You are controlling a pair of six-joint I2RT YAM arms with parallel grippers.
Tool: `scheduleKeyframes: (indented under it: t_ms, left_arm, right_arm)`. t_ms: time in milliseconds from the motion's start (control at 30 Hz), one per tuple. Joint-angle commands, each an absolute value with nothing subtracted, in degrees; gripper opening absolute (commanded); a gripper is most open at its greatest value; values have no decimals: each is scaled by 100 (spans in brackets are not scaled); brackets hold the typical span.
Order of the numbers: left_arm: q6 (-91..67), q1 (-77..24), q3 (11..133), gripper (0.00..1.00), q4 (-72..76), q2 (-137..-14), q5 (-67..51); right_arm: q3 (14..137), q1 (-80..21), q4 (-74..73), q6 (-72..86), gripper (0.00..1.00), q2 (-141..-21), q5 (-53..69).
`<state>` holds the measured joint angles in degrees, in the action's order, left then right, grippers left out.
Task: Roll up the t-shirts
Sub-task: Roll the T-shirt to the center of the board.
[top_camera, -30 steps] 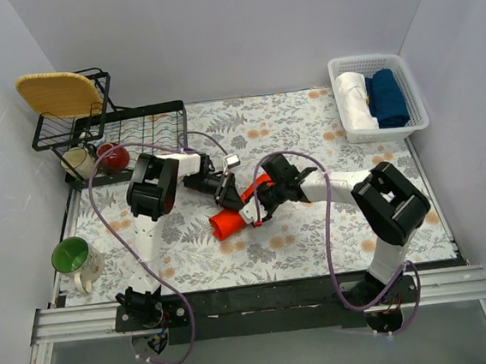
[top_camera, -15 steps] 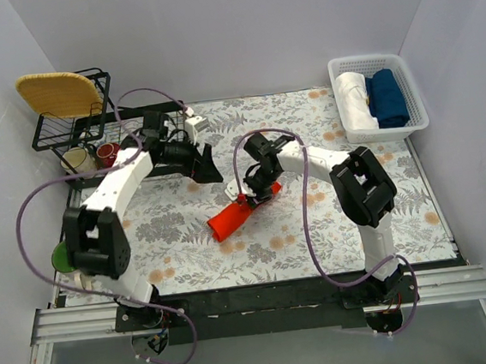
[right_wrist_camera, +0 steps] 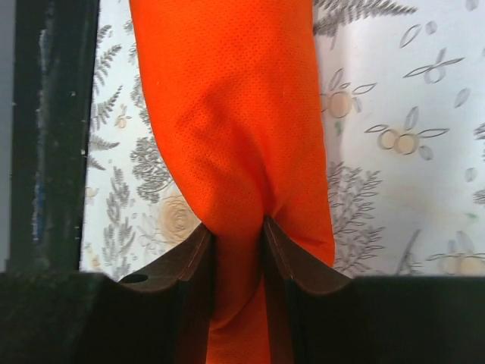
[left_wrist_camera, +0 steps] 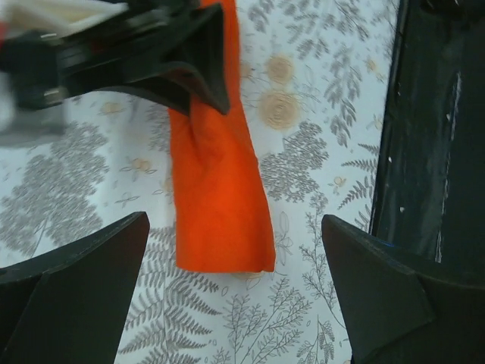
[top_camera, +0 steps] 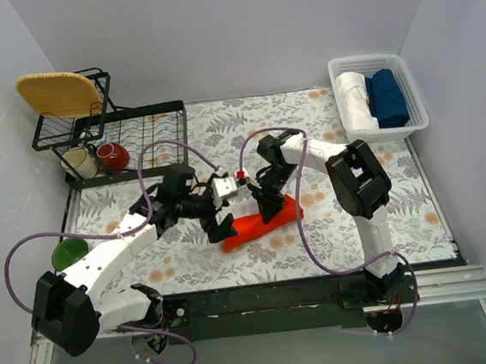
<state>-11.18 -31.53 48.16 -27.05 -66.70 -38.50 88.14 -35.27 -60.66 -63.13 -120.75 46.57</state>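
The orange-red t-shirt [top_camera: 252, 229] lies as a long roll on the floral tablecloth [top_camera: 419, 217] in front of both arms, long axis running near-left to far-right. The right gripper [top_camera: 269, 205] is pinched onto it toward the far-right half, fabric bunched between narrow jaws. The left gripper [top_camera: 219, 226] hangs over the near-left end, jaws spread wide and empty with the roll's free end between them, so the left arm looks best placed for that end

Lab booth: plain walls [top_camera: 238, 36], dish rack [top_camera: 139, 127]
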Motion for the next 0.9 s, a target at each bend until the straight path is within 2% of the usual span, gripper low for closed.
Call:
scheduleKeyframes:
  t_ms: [0,567,633,733,767,800,833,867]
  left_arm:
    - [-405,-3699,4544,98,-1987,-6853,-3604]
    - [-703,-4184,3894,98,-361,-8455,-3305]
    - [-607,-4184,3789,95,-352,-8569,-3270]
    - [-536,-4184,3683,82,-430,-8631,-3400]
    - [-501,-4184,3657,73,-457,-8631,-3419]
    - [-466,-4184,3665,71,-518,-8613,-3462]
    - [-466,-4184,3665,68,-519,-8587,-3506]
    - [-431,-4184,3665,66,-562,-8596,-3524]
  right_arm:
    - [8561,-3560,-6530,-5985,28,-12252,4316]
    - [8657,-3366,-6319,-5862,26,-12261,4236]
    - [8640,-3366,-6328,-5915,26,-12252,4263]
    - [8517,-3357,-6276,-6029,27,-12147,4342]
    - [8464,-3357,-6223,-6073,28,-12086,4385]
    - [8368,-3357,-6162,-6125,29,-12015,4403]
    - [8141,-3357,-6065,-6178,37,-11780,4412]
    - [7965,-3357,-5716,-6179,52,-11647,4421]
